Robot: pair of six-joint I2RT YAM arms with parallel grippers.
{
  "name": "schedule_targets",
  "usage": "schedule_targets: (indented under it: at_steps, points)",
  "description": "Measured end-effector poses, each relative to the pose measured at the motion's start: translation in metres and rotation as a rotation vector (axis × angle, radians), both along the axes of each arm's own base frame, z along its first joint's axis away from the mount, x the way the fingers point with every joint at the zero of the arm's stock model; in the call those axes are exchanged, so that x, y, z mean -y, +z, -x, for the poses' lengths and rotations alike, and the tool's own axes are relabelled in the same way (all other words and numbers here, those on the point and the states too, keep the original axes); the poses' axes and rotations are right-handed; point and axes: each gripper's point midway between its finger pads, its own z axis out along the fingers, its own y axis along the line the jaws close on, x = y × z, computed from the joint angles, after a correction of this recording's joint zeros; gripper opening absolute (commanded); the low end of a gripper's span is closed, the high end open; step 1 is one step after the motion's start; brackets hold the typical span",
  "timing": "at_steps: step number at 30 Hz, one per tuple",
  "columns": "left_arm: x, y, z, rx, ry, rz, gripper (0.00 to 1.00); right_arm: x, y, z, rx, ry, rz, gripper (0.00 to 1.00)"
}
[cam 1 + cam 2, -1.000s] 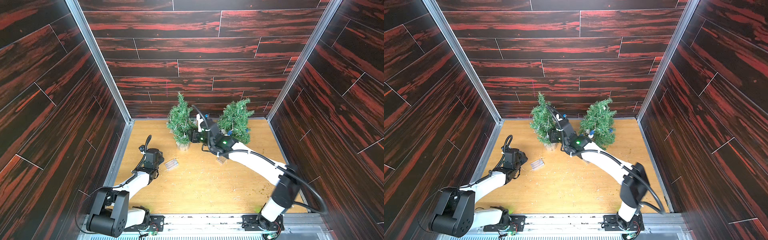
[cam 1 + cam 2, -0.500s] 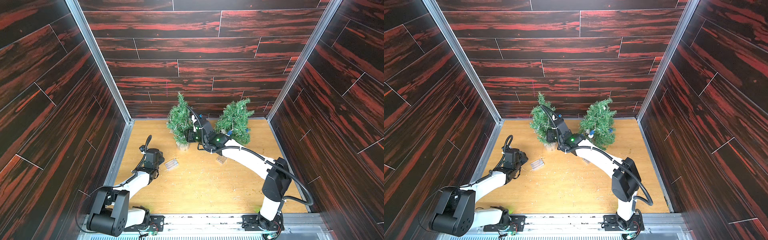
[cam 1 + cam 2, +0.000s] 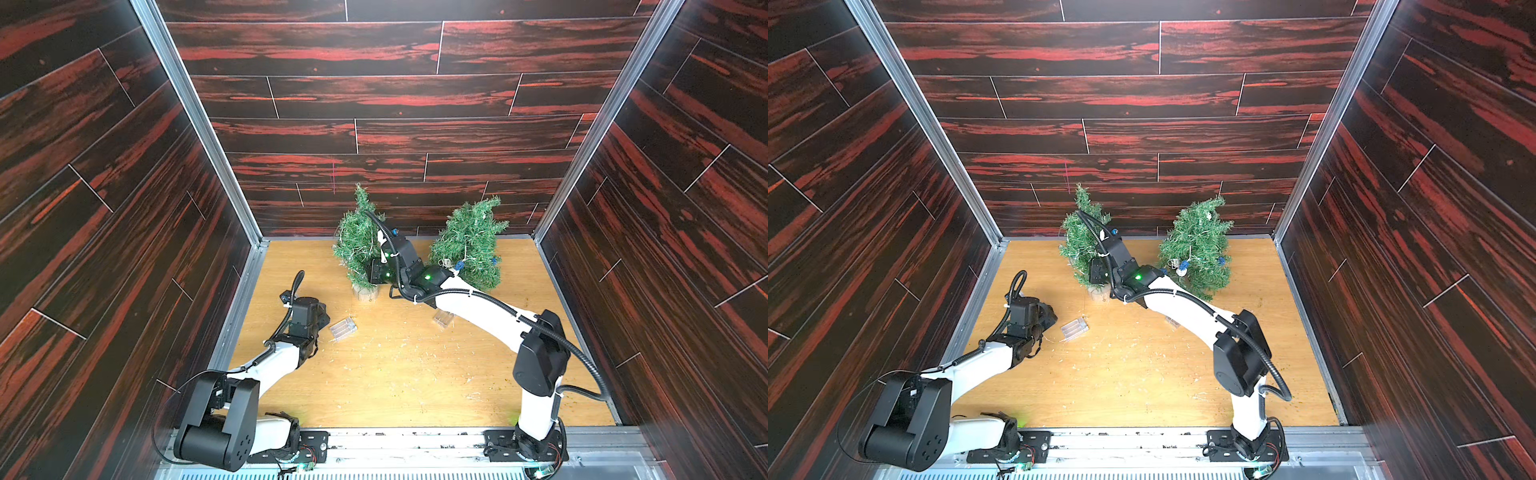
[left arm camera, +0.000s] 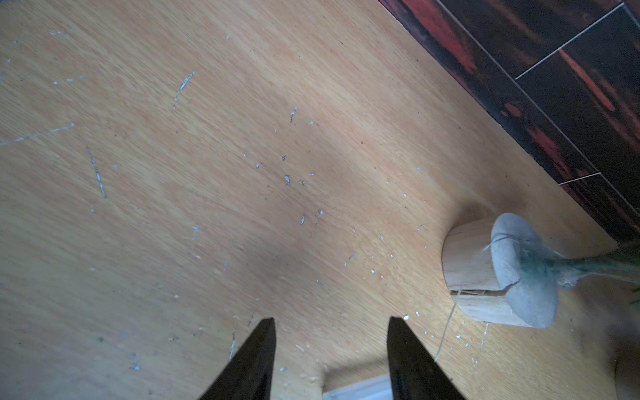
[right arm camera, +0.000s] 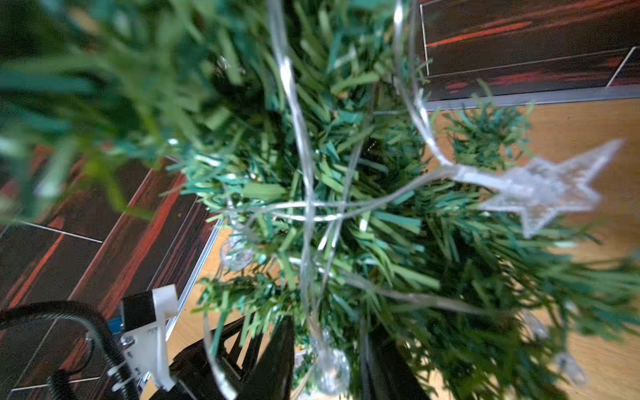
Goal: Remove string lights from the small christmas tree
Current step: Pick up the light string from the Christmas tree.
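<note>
Around the small christmas tree point(image 3: 358, 245) the string lights point(image 5: 306, 180) are wound, with a clear star point(image 5: 540, 187) hung among the branches point(image 5: 381, 225). The right tool point(image 5: 329, 363) is set among the tree's lower branches, jaws parted, with a wire point(image 5: 306, 277) and a clear bead point(image 5: 330, 370) between them and nothing clamped. Nearer the robot than the tree's wooden base point(image 4: 485, 273), the left tool point(image 4: 330, 346) is held released and empty low over the table point(image 3: 395, 374), beside a clear battery box point(image 3: 343, 328).
</note>
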Motion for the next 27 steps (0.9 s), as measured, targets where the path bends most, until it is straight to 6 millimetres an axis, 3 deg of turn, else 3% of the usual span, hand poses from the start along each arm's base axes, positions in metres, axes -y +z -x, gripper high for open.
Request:
schedule_targets:
  at_steps: [13, 27]
  points:
    - [0.0011, -0.0001, 0.0001, -0.001, -0.004, 0.001, 0.55, -0.0021, -0.0043, -0.002, -0.014, -0.01, -0.006, 0.1]
    - [0.0012, 0.0007, -0.0005, 0.001, -0.004, 0.001, 0.55, 0.007, -0.0112, -0.0017, -0.007, -0.019, 0.061, 0.09]
